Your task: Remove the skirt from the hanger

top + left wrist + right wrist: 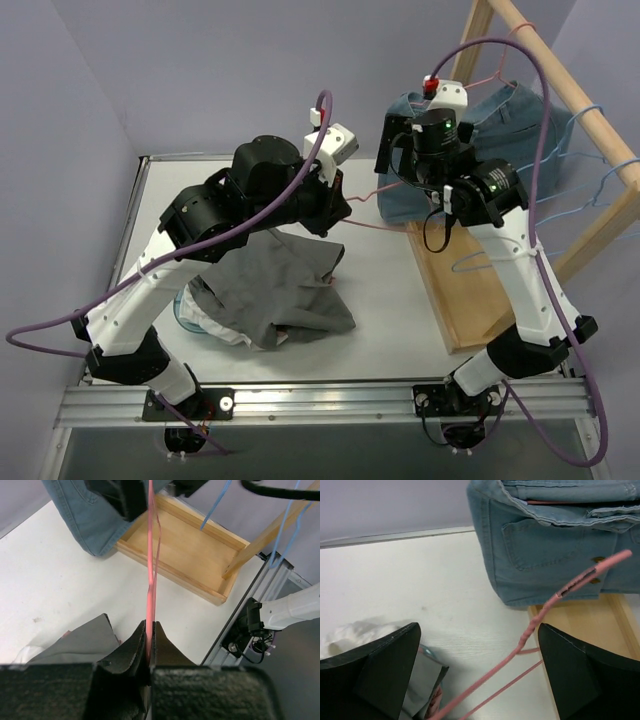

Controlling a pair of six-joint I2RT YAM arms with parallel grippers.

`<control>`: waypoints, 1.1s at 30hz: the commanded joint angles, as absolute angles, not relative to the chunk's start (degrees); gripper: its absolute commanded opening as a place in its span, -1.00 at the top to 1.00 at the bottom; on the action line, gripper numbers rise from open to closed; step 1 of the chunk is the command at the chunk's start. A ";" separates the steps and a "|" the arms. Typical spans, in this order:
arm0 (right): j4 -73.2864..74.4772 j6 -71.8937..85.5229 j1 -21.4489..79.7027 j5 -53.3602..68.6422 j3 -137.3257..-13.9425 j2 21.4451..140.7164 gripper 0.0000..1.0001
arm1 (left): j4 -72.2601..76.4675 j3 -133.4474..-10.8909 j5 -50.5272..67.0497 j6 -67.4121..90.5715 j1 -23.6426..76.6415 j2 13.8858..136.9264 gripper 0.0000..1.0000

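Here, left end effector [149, 630] clenched on pink hanger [150, 540], right end effector [477, 630] released, grey skirt [290, 285] heaped beneath left.

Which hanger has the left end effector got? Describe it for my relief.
From the wooden clothes rack on the right, drop to the white table before the hanging blue denim skirt. There the left end effector pinches a thin pink wire hanger, carrying no garment. Unlike the pale blue wire hangers, it is pink and off the rail.
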State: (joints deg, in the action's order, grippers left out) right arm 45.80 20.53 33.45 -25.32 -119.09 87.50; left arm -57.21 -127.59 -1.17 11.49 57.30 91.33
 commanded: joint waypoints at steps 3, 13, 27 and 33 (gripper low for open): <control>47.11 21.18 33.75 -17.50 -124.17 78.15 -1.00 | -54.06 -129.37 -0.70 7.74 56.16 91.58 0.95; 43.26 25.48 33.84 -9.93 -130.00 67.60 -0.98 | -44.22 -132.53 5.80 7.29 55.63 95.53 0.95; 30.32 26.81 37.17 -12.65 -125.16 54.85 -0.82 | -26.81 -143.96 13.27 9.93 55.63 107.04 0.95; 30.24 26.81 38.76 -14.76 -123.84 53.79 -0.82 | -24.79 -150.11 16.87 12.04 55.63 113.11 0.95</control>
State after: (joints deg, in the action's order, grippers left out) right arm 33.95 26.59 37.98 -13.02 -124.51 54.35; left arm -31.03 -146.15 13.67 10.31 55.77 111.48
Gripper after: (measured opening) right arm 0.915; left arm 0.069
